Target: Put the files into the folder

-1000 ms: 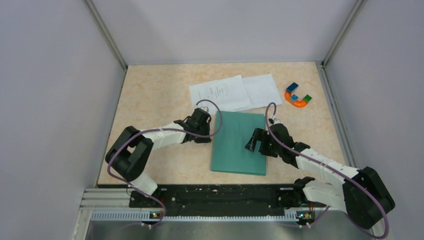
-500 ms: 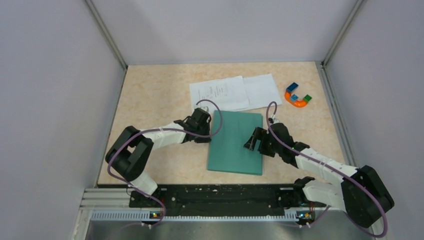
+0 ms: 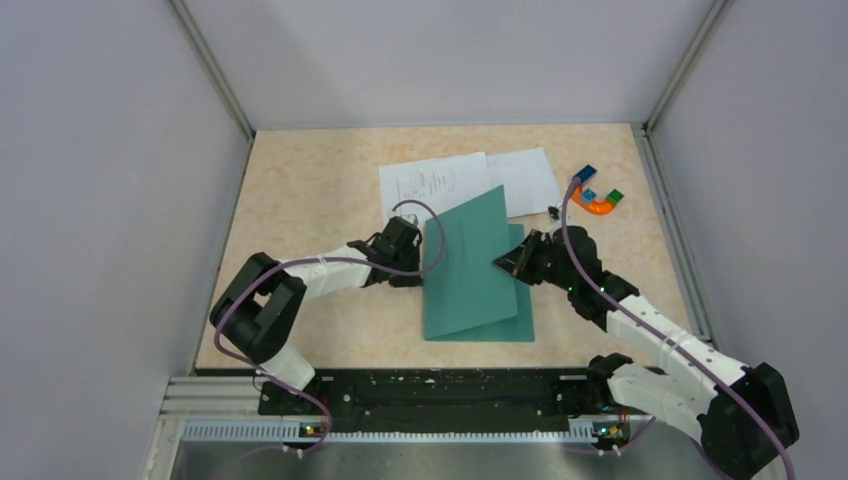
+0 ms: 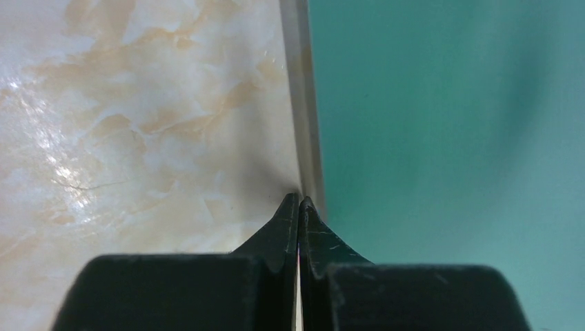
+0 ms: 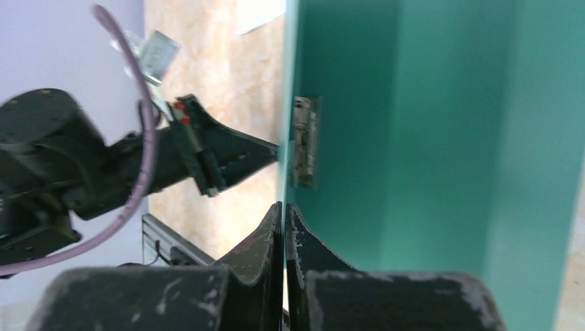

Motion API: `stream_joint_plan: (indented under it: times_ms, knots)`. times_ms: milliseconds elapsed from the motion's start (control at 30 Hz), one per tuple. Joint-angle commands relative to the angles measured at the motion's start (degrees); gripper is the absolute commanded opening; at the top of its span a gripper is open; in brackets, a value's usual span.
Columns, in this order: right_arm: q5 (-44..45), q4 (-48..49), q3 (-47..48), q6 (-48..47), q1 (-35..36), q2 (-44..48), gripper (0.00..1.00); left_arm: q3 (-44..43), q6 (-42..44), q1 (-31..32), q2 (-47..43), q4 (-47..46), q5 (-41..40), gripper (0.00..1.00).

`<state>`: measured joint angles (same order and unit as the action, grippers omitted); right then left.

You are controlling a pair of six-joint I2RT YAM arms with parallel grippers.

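The right tool (image 5: 283, 210) is clamped on the free edge of the front cover of the folder (image 3: 470, 265) and holds it raised at a tilt. The left tool (image 4: 299, 203), jaws together, braces the spine edge on the counter (image 3: 320, 190). The files (image 3: 440, 182) lie just beyond the folder's far edge. Risk: the thin cover may slip from the pinch and fall shut, or the folder may slide if the brace lifts. One second earlier the folder lay closed, with the right tool's jaws apart.
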<state>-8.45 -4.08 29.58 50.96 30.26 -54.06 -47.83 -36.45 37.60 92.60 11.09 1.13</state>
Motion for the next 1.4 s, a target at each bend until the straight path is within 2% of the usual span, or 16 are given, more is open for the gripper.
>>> stream_joint_plan:
  times_ms: [0,133,267,400,500,667,867,1233,1367]
  knots:
    - [-1.3,-0.4,6.4,-0.5,0.3,-0.5,0.00,0.6,-0.4,0.4,-3.5,4.5,0.8,0.03]
    - [-1.8,-6.4,12.3,-4.3,0.4,-2.7,0.00,-3.5,0.0,0.0,-9.5,10.4,-2.1,0.27]
    - [-2.2,-13.2,18.5,-8.1,0.9,-5.7,0.00,-11.8,-1.1,-0.9,-13.3,15.4,-3.3,0.41]
    - [1.5,-16.6,23.4,-9.8,3.7,-7.9,0.00,-23.2,-3.8,-1.0,-12.7,15.7,-1.5,0.62]
    - [3.3,-17.5,25.4,-9.9,5.1,-9.4,0.00,-32.3,-4.9,-1.1,-9.0,15.6,-1.5,0.72]
    - [5.3,-17.5,27.9,-9.8,7.2,-11.9,0.00,-44.4,-4.2,-1.1,-1.1,16.5,1.0,0.73]
    - [7.7,-17.5,29.4,-9.9,9.5,-14.2,0.00,-52.1,-1.6,-0.3,6.6,20.0,0.1,0.73]
    - [12.7,-19.7,32.5,-10.6,12.2,-16.2,0.00,-57.0,3.8,2.5,11.3,22.7,-4.9,0.75]
    - [13.2,-20.0,33.0,-10.8,12.7,-16.5,0.00,-57.8,4.7,3.5,12.2,23.6,-6.5,0.72]
